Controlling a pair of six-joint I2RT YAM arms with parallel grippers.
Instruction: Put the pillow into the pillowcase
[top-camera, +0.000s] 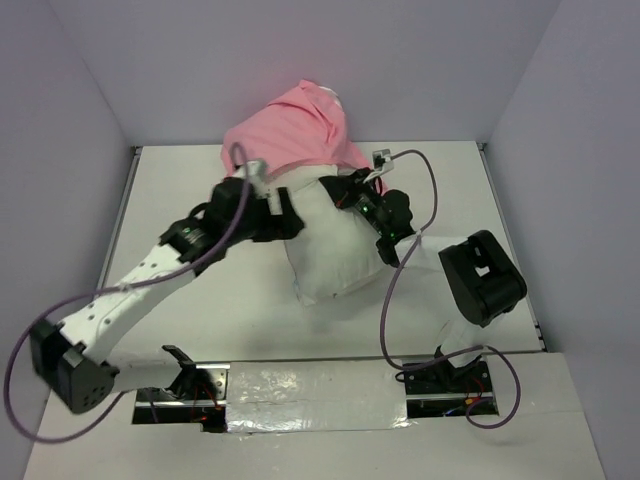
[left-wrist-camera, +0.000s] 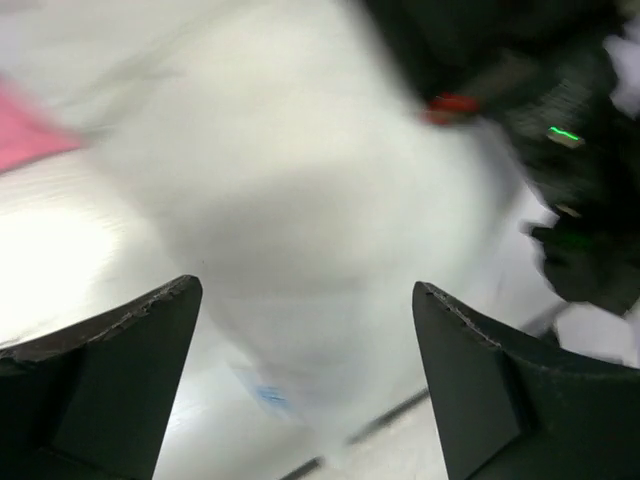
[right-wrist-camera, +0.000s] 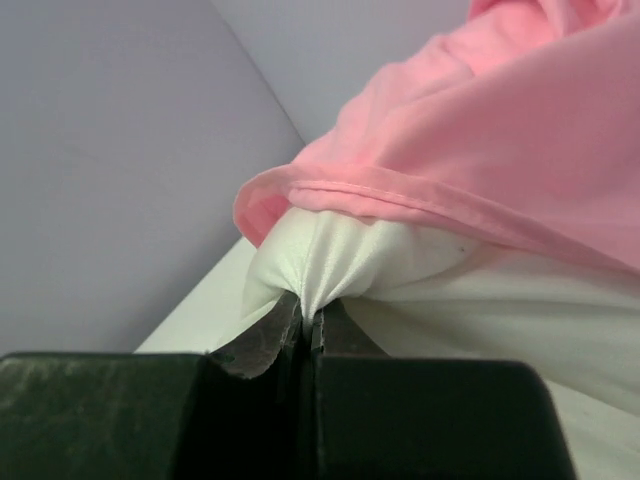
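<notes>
Folds of white pillow (right-wrist-camera: 400, 262) pinched tight in right gripper (right-wrist-camera: 308, 328), pink pillowcase (right-wrist-camera: 500, 150) hem draped just above its tips. Left gripper (left-wrist-camera: 305, 290) spread wide, blurred pillow straight ahead of it, seemingly touching neither finger.

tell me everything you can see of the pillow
The pillow is plump, white, soft-looking fabric. Its far end is covered by the pink pillowcase; its near end is bare and rests on the table. The right end effector is shut on a pinched fold of its white fabric just under the pillowcase hem. The left end effector is open facing its side; contact cannot be told. A small bluish tag shows blurred near its lower edge.
</notes>
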